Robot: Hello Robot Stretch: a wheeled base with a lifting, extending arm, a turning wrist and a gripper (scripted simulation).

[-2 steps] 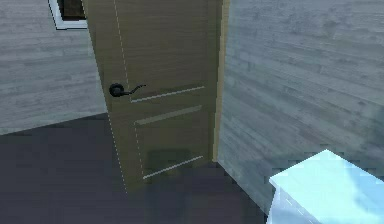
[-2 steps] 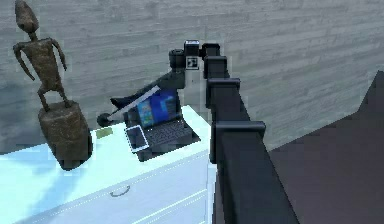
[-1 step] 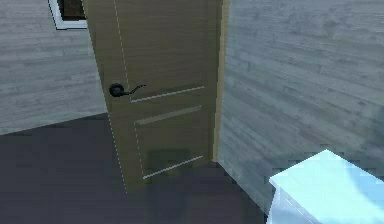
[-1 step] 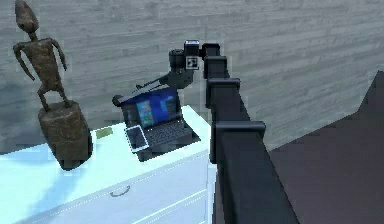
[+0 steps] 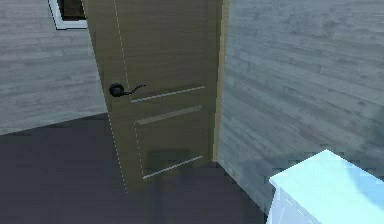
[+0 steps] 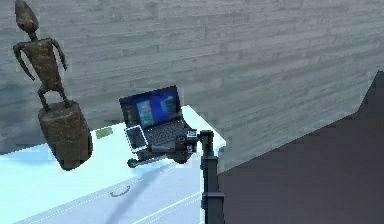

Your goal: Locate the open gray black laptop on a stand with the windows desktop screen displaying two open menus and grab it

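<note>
White dresser in the arm side view carries the open gray-black laptop, its screen lit blue, just right of a wooden statue. The gripper lies at the laptop's near side, and whether it holds anything cannot be told.

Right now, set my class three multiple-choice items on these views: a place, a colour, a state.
1. The open grey-black laptop sits: A on the white tabletop; B on the dark floor; C on a chair.
2. The lever handle of the brown wooden door is: A white; B black; C red.
3. The laptop's lid is: A folded shut; B raised; C detached.
Answers: 1A, it rests beside the brown wooden statue; 2B, dark against the panel; 3B, its blue screen shows.
</note>
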